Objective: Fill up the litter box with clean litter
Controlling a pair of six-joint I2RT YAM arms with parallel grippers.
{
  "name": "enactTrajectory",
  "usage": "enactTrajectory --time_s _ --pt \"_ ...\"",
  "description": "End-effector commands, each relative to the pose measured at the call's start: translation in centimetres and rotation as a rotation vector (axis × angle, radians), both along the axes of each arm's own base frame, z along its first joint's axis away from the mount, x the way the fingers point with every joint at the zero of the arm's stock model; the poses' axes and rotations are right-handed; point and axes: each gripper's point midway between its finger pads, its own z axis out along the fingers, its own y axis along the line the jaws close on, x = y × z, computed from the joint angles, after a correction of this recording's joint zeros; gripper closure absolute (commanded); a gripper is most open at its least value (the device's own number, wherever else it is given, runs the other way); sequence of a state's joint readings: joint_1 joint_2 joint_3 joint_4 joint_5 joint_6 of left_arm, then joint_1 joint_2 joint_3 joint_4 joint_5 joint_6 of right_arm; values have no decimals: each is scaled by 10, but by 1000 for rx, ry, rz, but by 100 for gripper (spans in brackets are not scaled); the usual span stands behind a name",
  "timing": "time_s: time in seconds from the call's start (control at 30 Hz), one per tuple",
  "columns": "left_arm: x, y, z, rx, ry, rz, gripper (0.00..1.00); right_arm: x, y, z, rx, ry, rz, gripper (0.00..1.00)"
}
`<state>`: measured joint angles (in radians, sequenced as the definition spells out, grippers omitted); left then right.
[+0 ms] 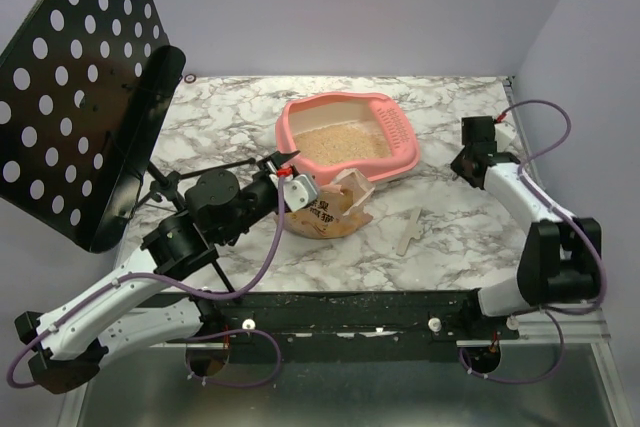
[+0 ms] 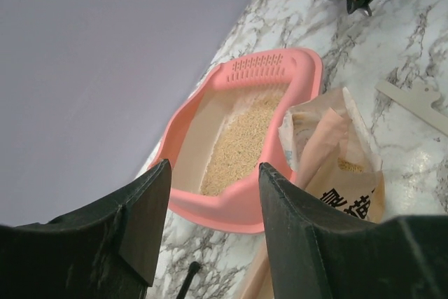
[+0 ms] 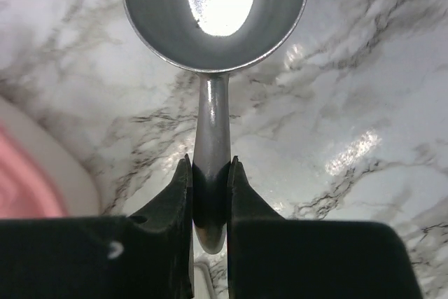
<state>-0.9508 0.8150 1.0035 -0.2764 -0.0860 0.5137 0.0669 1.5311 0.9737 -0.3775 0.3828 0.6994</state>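
The pink litter box stands at the middle back of the table, with its slotted grille at the right end. Tan clean litter covers its floor, and also shows in the left wrist view. My left gripper is open and empty, just in front of the box's near-left rim. My right gripper is shut on the handle of a silver metal scoop. The scoop's bowl is empty, above the marble to the right of the box.
A crumpled tan paper bag with dark print lies open against the box's front, beside my left gripper. A flat white strip lies on the marble at front right. A black perforated panel leans at the left.
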Motion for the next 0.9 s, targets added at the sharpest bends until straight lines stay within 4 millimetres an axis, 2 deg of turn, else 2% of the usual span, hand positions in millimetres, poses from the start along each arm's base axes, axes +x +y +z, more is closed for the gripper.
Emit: enactTrajectory --time_s 0.0,0.1,0.17,0.23,0.33,0.37,0.5,0.6,0.73,0.87 --pt "6 3 8 -44 11 48 38 5 7 89 -148 -202 123 99" --pt "8 -1 8 -22 66 60 39 0 44 140 -232 -289 336 99" --pt "10 -2 11 -29 88 69 41 -8 78 169 -267 -340 544 99" --pt "12 -1 17 -59 115 95 41 -25 106 179 -290 -312 742 99" --pt "14 2 23 -98 176 138 41 -51 132 189 -334 -322 908 99" --pt "13 3 32 -120 192 142 41 -60 138 190 -328 -328 959 99" --pt "3 1 36 -122 271 115 44 -96 171 188 -348 -284 1197 99" --pt "-8 3 46 -190 335 102 44 -118 174 185 -449 -180 1270 99" --pt "-17 10 49 -214 429 126 44 -138 184 205 -482 -230 1325 99" --pt "-25 17 47 -253 508 157 44 -158 181 223 -509 -265 1361 99"
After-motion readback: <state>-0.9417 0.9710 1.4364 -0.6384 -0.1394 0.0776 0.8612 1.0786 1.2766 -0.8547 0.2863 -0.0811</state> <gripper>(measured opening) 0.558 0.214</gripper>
